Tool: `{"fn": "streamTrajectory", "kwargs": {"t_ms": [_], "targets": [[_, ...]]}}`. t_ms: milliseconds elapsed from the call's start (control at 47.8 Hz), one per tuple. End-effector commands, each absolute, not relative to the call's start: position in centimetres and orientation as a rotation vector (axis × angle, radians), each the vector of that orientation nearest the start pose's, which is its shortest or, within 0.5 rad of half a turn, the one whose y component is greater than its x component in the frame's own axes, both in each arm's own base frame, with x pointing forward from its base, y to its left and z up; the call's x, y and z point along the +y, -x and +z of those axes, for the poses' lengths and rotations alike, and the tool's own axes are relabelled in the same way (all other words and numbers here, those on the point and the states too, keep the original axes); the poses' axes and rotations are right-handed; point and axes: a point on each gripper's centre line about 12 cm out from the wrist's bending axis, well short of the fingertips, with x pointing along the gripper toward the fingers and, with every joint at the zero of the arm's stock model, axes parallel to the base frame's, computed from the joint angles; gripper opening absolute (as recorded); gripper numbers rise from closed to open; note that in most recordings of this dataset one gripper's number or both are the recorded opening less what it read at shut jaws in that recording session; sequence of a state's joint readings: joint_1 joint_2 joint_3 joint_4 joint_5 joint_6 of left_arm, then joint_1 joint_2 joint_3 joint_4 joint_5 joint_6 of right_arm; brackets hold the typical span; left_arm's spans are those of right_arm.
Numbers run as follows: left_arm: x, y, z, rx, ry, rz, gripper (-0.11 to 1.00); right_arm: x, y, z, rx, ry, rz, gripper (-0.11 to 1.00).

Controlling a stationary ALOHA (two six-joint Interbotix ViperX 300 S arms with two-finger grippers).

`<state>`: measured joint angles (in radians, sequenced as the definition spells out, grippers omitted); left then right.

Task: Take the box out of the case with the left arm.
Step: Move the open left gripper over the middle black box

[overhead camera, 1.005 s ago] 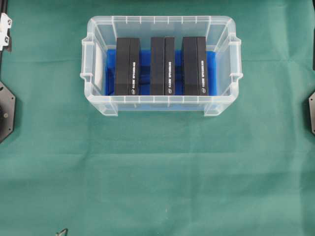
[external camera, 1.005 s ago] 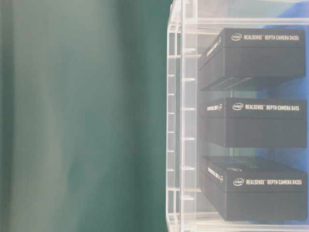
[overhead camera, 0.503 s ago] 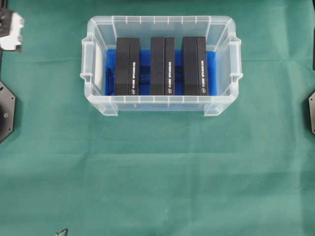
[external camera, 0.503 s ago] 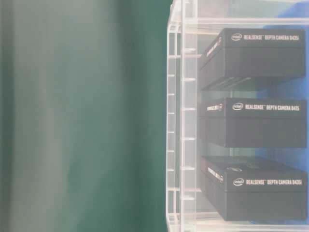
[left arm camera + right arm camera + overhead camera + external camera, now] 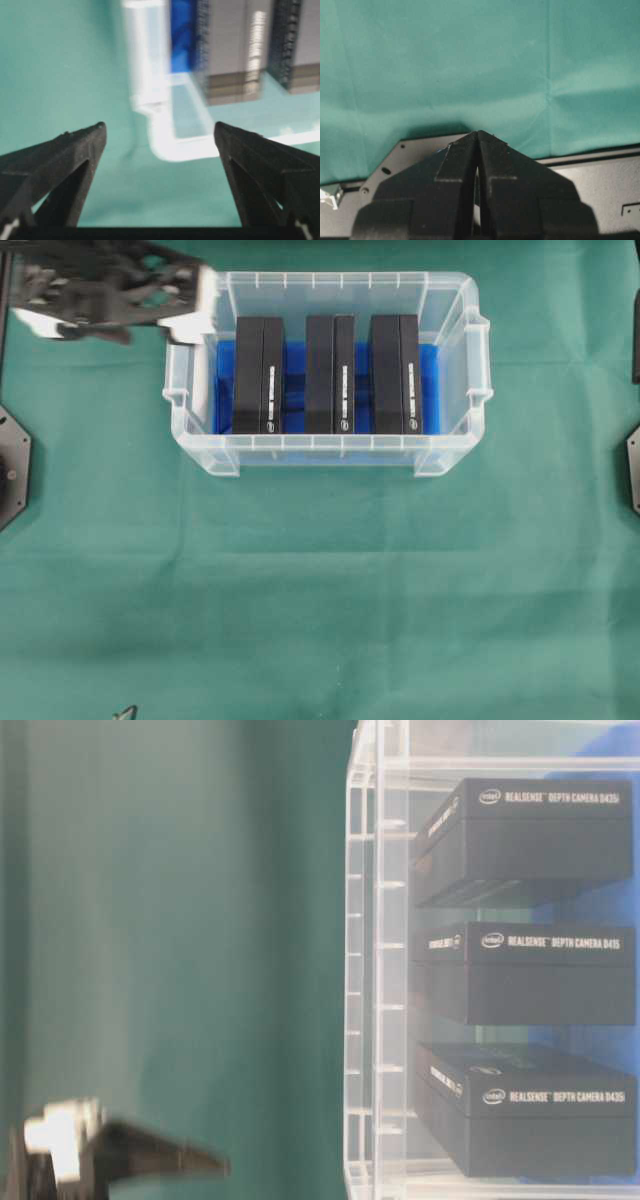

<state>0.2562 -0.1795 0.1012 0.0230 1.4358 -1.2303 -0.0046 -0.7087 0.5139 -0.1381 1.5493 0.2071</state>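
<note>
A clear plastic case (image 5: 327, 458) with a bright blue sheet (image 5: 429, 390) on its bottom sits on a green cloth (image 5: 320, 590) near the top of the overhead view. Inside it three black boxes stand side by side on their long edges, apart from one another: a left box (image 5: 259, 375), a middle box (image 5: 330, 374) and a right box (image 5: 396, 373). In the table-level view, white lettering runs along each box's side. The left gripper (image 5: 190, 302) hangs blurred at the case's upper left corner, its pincer spread wide with nothing between the fingers. Its wrist camera looks past two black fingers (image 5: 60, 160) at the case corner and the nearest box, all blurred. The right gripper (image 5: 477, 150) appears only in its own wrist view, pincer pressed together and empty, over a black plate (image 5: 600, 175) and the cloth.
</note>
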Motion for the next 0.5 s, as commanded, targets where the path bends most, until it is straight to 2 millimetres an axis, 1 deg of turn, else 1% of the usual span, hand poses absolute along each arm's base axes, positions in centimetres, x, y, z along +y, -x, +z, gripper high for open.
{"fn": "streamTrajectory", "kwargs": {"t_ms": [0,126,272,419,482], "targets": [[8.6,-34.2,35.4,1.012,1.169,1.008,0.91,-1.7,-17.0,34.3,1.316,-0.083,-0.259,0.0],[8.6,-37.3,35.2,1.017,1.159,0.991,0.91,-1.7,-17.0,34.3,1.317,-0.082,-0.258,0.0],[8.8,-40.4,34.8,1.012,1.154,0.976,0.91,-1.7,-17.0,34.3,1.317,-0.083,-0.259,0.0],[9.0,-42.8,34.9,0.993,1.155,0.958,0.91,-1.8,-16.9,34.3,1.317,-0.082,-0.26,0.0],[9.0,-43.6,34.7,0.994,1.153,0.955,0.91,-1.7,-16.9,34.2,1.319,-0.083,-0.259,0.0]]}}
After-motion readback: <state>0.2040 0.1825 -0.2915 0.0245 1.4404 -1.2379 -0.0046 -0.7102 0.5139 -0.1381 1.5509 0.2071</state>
